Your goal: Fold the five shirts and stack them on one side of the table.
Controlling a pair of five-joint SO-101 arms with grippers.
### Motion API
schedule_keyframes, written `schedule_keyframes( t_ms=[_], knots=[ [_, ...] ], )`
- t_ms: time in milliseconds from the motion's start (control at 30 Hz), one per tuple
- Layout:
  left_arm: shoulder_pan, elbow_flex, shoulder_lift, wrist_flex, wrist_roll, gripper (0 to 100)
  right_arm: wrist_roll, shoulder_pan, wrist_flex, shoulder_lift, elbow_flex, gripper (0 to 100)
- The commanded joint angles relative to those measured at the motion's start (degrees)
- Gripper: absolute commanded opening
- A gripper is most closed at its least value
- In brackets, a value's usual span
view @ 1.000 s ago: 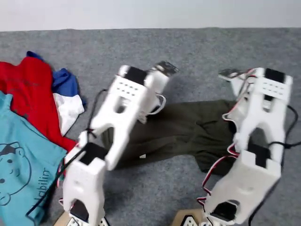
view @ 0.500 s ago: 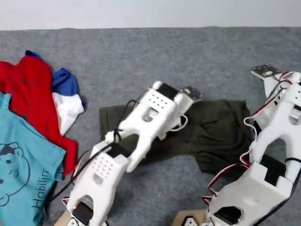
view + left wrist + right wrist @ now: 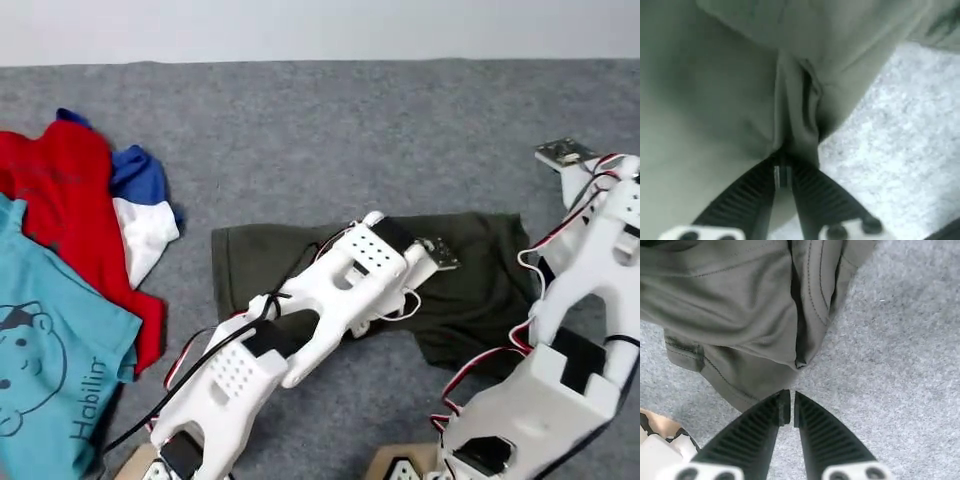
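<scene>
Grey worktop (image 3: 330, 130) ran under everything, both sets of fingers low over it

Left arm (image 3: 340, 290) lay stretched across the middle, right arm (image 3: 590, 260) stood at the far right edge of the high view

Olive shirt (image 3: 250, 265) lay spread out and creased on the worktop, directly below the left fingers and reaching over to just ahead of the right fingers

Teal shirt (image 3: 40, 370) with a printed cartoon lay flat, well apart from both sets of fingers, out past the left fingers' side

Red shirt (image 3: 60, 190) was partly under the teal one, also well apart from the fingers, same side

Blue and white shirt (image 3: 145, 205) was bunched up, touching the red one, and well apart from the left fingers

Left fingers (image 3: 782, 173) were clenched on a raised ridge of the olive shirt, the pinched fold running straight out from the tips, with more olive cloth on one side of them and bare worktop on the other

Right fingers (image 3: 789, 410) were closed almost tip to tip with nothing between them, over bare worktop, the olive shirt's folded hem just ahead of the tips and not touching them
</scene>
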Motion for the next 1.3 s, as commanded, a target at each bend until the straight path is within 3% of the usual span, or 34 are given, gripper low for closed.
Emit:
schedule_keyframes(
  t_ms=[0, 433, 567, 800, 1267],
  knots=[
    [-0.35, 1.1, -4.84, 1.85, -0.35, 0, -0.53, 0.57, 2.07, -3.65, -2.29, 3.9],
    [-0.79, 7.25, -20.92, 1.85, -0.35, 0, -0.53, 0.48, 2.07, -3.74, -2.29, 3.9],
    [-4.92, 13.23, -23.82, 1.76, -0.35, 0, -0.53, 0.57, 2.24, -3.74, -2.29, 3.9],
    [-16.44, 14.81, -24.18, 1.67, -3.43, 0, -0.53, 0.57, 2.33, -3.74, -2.29, 3.9],
    [-16.88, 28.53, -20.4, -3.96, -4.66, 0, -0.53, 0.66, 2.33, -3.74, -2.29, 3.9]
  ],
)
